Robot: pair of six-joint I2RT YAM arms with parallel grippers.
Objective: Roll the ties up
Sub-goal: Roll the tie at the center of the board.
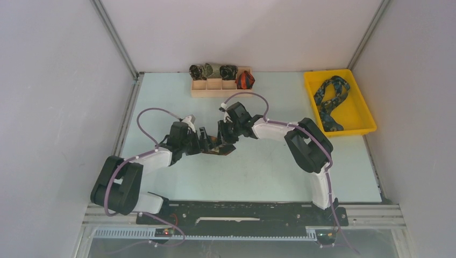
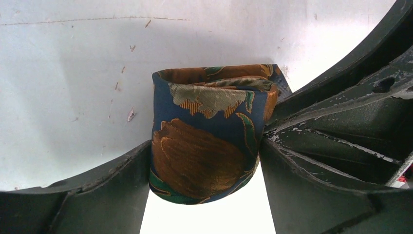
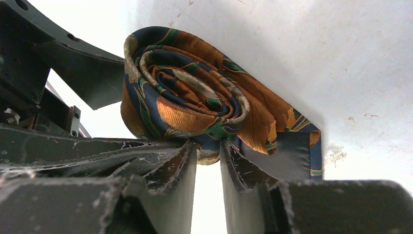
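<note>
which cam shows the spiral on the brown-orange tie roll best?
Right wrist: it looks at the tie roll end-on, so the coiled layers and the loose tail show. Left wrist shows only its printed side. Top external shows just a small, mostly hidden patch.

Pale blue-green surface (image 1: 258, 166), scuffed and speckled up close; along its far edge stands a wooden divided tray (image 1: 215, 93); at the far right sits a yellow bin (image 1: 359, 107); near the middle rests a rolled brown-orange necktie (image 3: 190, 97), its loose tail flat on the surface.
</note>
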